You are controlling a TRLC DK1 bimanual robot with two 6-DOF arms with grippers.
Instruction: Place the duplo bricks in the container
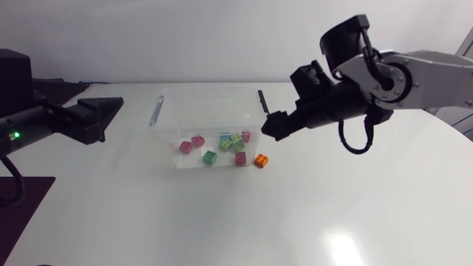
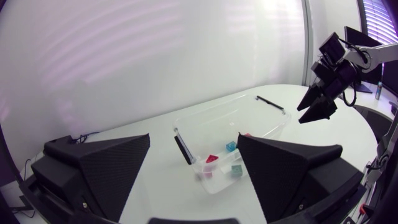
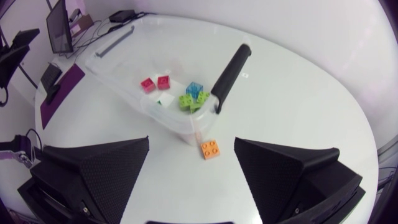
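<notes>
From above, the clear container (image 1: 199,111) sits toward the tabletop's far edge with coloured duplo bricks (image 1: 225,142) inside. An orange brick (image 1: 261,159) lies on the tabletop just beside it.

Left wrist: the left gripper (image 2: 194,135) is spread wide, with the container ahead.

Right wrist: the right gripper (image 3: 192,139) is spread wide above the orange brick.

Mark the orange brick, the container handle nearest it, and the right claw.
orange brick (image 3: 210,149): right wrist view, its studded top face.
container handle (image 3: 230,73): right wrist view, mid-length of the black bar.
right claw (image 1: 270,128): head view, midway between its fingertips.
</notes>
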